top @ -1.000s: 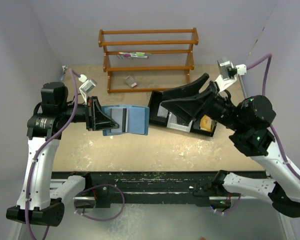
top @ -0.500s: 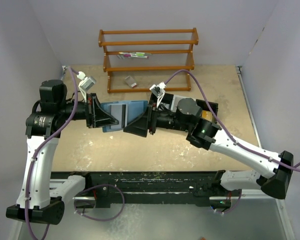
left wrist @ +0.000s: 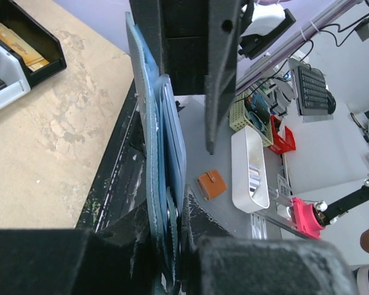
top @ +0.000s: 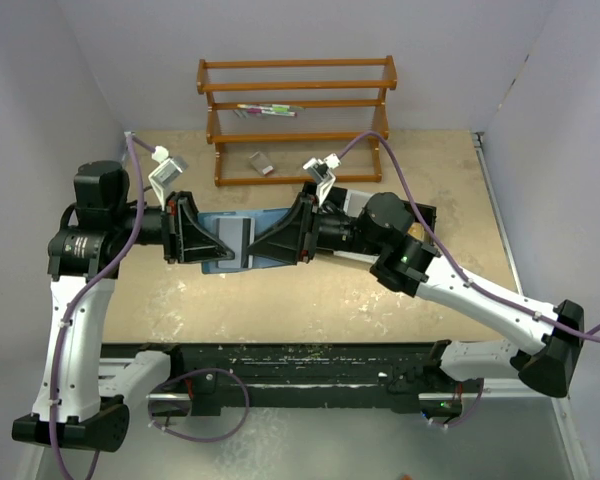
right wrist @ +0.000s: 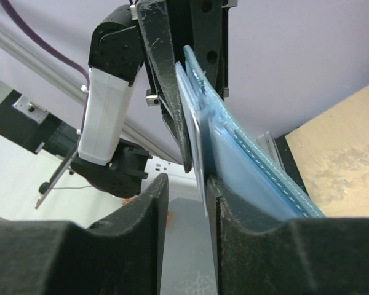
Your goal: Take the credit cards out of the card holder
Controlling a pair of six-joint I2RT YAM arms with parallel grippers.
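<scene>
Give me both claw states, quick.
Left claw: closed, holding the card holder.
Right claw: open, jaws straddling the edge of a card in the holder, not yet clamped.

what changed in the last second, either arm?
The right arm swung left, from over the black tray across to the card holder. The right gripper now has its fingers on either side of a card in the holder, but a firm grip isn't clear. Nothing was let go. The left gripper stayed clamped on the card holder, barely shifted. The wooden rack is unchanged.
</scene>
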